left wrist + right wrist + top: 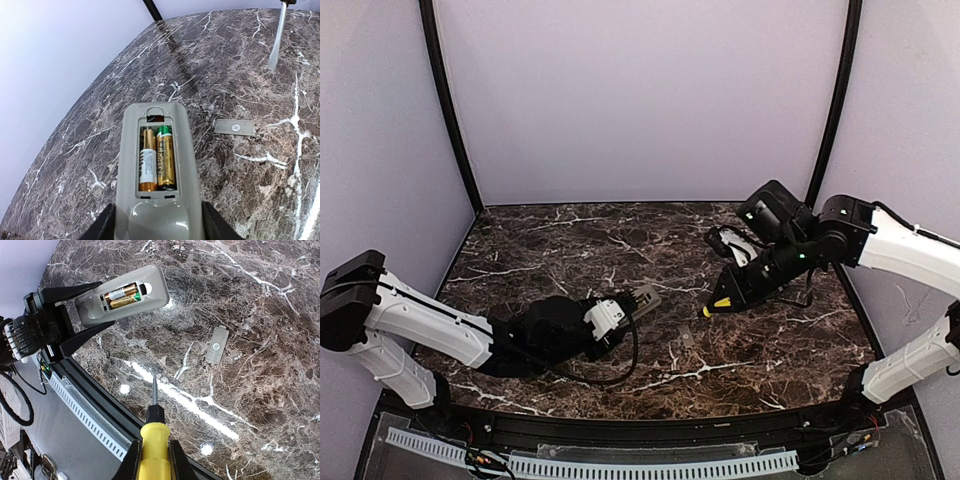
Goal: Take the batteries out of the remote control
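My left gripper [157,227] is shut on the near end of the grey remote control [157,165], bay face up. Two gold batteries [158,157] lie side by side in the open bay. The remote also shows in the right wrist view [122,296] and in the top view [642,298]. My right gripper [153,460] is shut on the yellow handle of a screwdriver [154,440], held above the table to the right of the remote. The screwdriver shows in the top view [720,300], and its tip in the left wrist view [276,40].
The small flat grey battery cover [234,127] lies on the dark marble table between the two grippers; it also shows in the right wrist view [217,344] and the top view [686,339]. White enclosure walls surround the table. A black rail [100,395] runs along the near edge.
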`<action>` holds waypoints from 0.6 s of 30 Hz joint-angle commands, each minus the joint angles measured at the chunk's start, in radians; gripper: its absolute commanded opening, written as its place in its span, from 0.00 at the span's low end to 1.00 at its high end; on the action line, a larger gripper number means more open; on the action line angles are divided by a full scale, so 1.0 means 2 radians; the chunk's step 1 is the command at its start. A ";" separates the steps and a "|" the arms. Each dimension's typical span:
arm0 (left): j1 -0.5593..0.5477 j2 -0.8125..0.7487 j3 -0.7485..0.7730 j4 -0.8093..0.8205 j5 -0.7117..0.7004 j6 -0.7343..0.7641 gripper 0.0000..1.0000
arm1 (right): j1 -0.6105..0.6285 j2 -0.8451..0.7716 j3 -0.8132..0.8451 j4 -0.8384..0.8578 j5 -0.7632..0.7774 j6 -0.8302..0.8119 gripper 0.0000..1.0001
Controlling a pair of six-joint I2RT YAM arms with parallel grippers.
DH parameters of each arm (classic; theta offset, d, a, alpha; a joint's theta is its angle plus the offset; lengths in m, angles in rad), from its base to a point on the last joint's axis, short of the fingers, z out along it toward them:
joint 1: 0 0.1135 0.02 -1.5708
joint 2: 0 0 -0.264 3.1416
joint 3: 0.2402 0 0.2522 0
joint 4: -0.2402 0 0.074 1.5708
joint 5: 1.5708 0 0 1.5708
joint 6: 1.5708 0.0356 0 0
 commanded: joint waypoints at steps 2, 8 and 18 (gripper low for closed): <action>0.003 -0.006 0.003 -0.016 0.016 0.012 0.00 | 0.005 -0.005 -0.006 0.022 0.021 0.006 0.00; 0.003 0.009 0.029 -0.058 0.087 0.027 0.00 | 0.005 0.003 0.005 0.024 0.041 0.002 0.00; 0.002 -0.002 0.028 -0.071 0.098 0.026 0.00 | 0.042 0.063 0.054 0.024 0.081 0.002 0.00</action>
